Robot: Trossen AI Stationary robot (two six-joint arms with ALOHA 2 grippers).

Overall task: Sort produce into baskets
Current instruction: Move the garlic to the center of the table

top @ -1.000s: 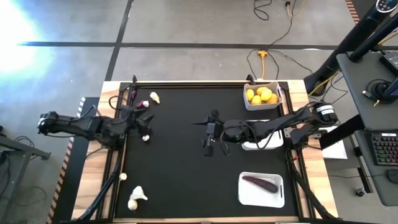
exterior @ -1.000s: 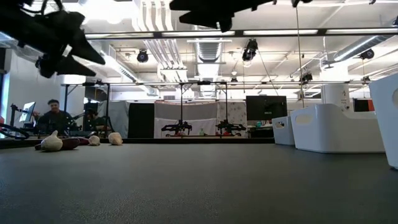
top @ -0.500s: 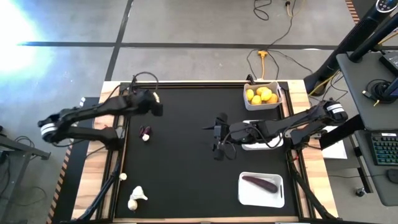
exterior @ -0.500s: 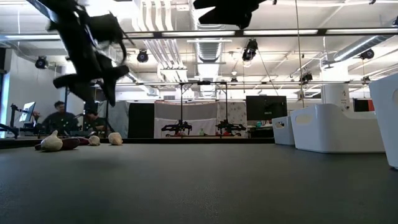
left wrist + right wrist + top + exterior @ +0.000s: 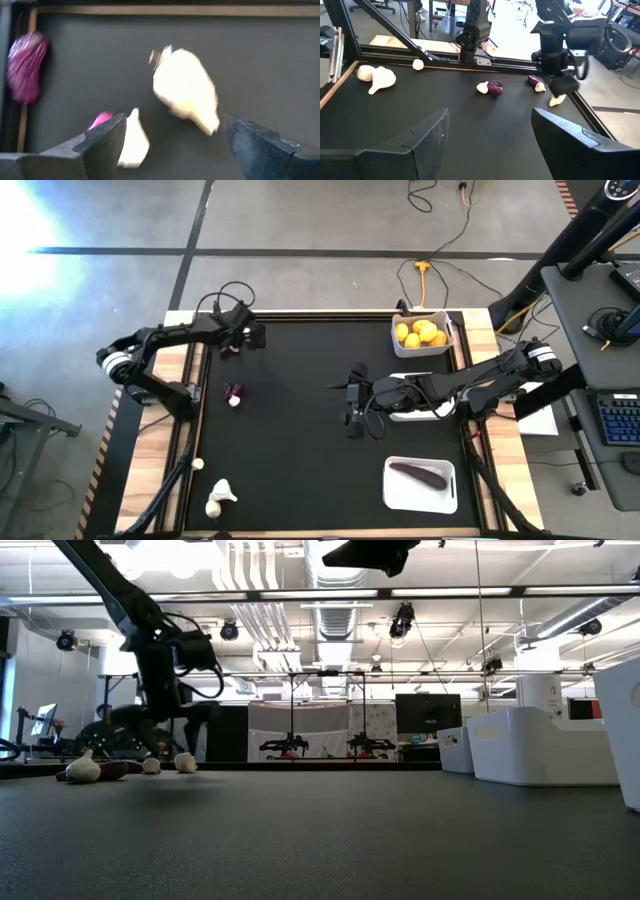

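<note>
The left claw (image 5: 249, 337) hangs with its fingers spread wide, gripping nothing, right over a pale garlic bulb (image 5: 186, 90) near the counter's (image 5: 300, 470) far left corner. The right claw (image 5: 352, 402), also spread and empty, hovers mid-counter beside the middle basket (image 5: 415, 413).

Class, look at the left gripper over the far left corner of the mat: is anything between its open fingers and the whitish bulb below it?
Nothing visible is. The left gripper hangs open over the whitish bulb, with other pieces near it. A purple bit and a smaller whitish piece lie off to the side.
</note>
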